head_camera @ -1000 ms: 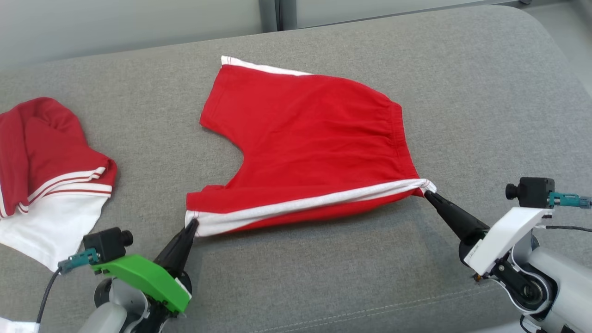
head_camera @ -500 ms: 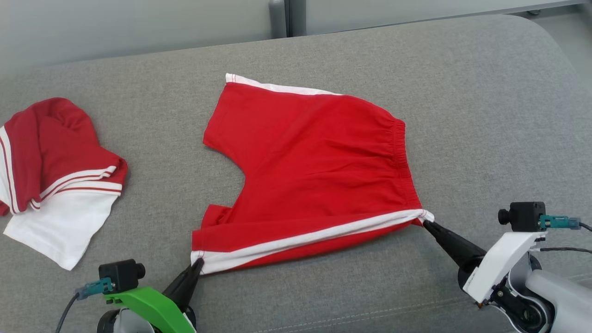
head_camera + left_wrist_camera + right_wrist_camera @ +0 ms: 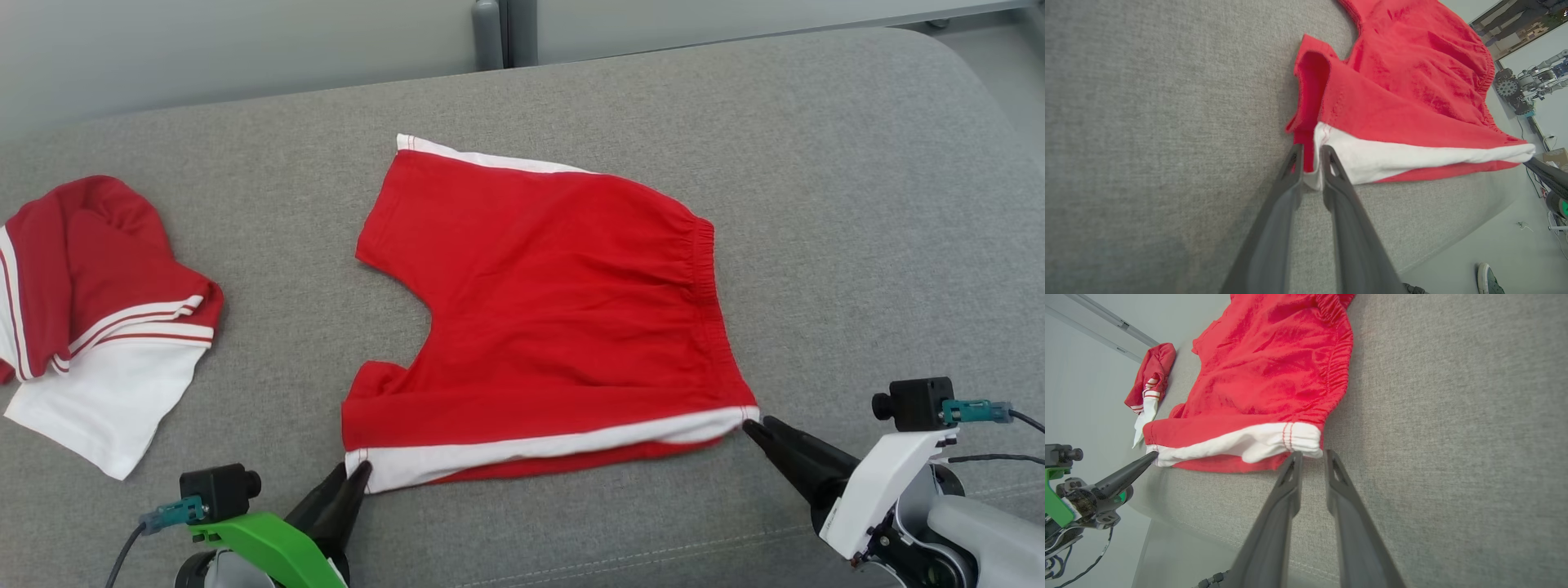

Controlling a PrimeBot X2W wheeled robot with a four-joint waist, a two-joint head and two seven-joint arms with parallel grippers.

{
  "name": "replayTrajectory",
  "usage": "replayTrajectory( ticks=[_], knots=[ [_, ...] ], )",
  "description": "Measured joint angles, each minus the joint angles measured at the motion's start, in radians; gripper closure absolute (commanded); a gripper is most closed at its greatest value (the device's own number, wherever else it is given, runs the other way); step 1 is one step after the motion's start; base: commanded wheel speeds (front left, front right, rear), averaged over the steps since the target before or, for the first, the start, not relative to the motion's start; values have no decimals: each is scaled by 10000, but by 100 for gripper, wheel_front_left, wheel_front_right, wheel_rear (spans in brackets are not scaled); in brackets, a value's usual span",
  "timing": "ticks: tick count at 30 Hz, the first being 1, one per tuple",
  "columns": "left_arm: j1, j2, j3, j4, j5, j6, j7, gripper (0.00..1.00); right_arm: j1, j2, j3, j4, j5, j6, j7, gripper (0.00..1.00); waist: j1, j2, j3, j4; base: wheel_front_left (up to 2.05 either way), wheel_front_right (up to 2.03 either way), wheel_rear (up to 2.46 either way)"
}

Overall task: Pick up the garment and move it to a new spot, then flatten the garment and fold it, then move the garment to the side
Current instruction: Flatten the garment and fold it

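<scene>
At shorts [image 3: 555,310] hem and waistband corners: left claw [image 3: 359,472] maybe pinching, right claw [image 3: 755,425] parted.

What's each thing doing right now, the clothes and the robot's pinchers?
Red shorts with white side stripes, spread nearly flat on the grey fabric couch.
Red and white garment, crumpled in a heap at the left.
Left gripper, slightly open, shorts' hem corner between its fingers.
Right gripper, slightly open, empty, tips beside the waistband corner.
</scene>
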Motion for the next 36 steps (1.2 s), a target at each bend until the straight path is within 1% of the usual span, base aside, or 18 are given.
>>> replayTrajectory(
  ticks=[6, 10, 13, 15, 18, 21, 22, 27, 32, 33, 36],
  knots=[
    [0, 75, -59, -35, 48, 0, -123, 0, -23, -2, 222, 198, -224, 0, -2, 0, 0, 0, -37, -13, 0, 0, 0],
    [-1, 378, -19, -44, 374, 0, -376, 0, -23, -10, 309, 309, -299, 0, -6, 0, 0, 0, -76, -11, 0, 0, 0],
    [-18, 585, 198, -213, 660, 23, -779, 0, -33, -29, 88, 328, -353, 0, -100, 0, 0, 0, -119, -5, 0, 0, 0],
    [-47, 614, 380, -362, 830, 59, -974, 0, -51, -36, -142, 322, -357, 0, -105, 0, 0, 0, -154, 1, 0, 0, 0],
    [-150, 616, 527, -639, 1058, 280, -1170, 0, -108, -23, -546, 309, -504, 0, -182, 0, 0, 0, -214, 7, 0, 0, 0],
    [-259, 604, 765, -865, 1421, 437, -1283, 0, -283, 92, -1179, 297, -719, 0, -186, 0, 0, 0, -322, 4, 0, 0, 0],
    [-259, 604, 765, -865, 1421, 437, -1283, 0, -283, 92, -1179, 297, -719, 0, -186, 0, 0, 0, -322, 4, 0, 0, 0],
    [-270, 552, 1185, -1260, 1592, 736, -1323, 0, -616, 339, -2769, 146, -1338, 0, -192, 0, 0, 0, -434, -48, 0, 0, 0],
    [-273, 489, 1551, -1542, 1956, 997, -1325, 0, -673, 433, -4242, 134, -2274, -15, -194, 0, 0, 0, -508, -99, 0, 0, 0],
    [-273, 435, 1670, -1590, 2002, 1051, -1325, 0, -673, 453, -4531, 113, -2456, -50, -194, 0, 0, 0, -523, -107, 0, 0, 0],
    [-273, 230, 2153, -1822, 2132, 1281, -1323, 0, -668, 656, -5336, -27, -2982, -357, -194, 0, 0, 0, -559, -122, 0, 0, 0]
  ],
)
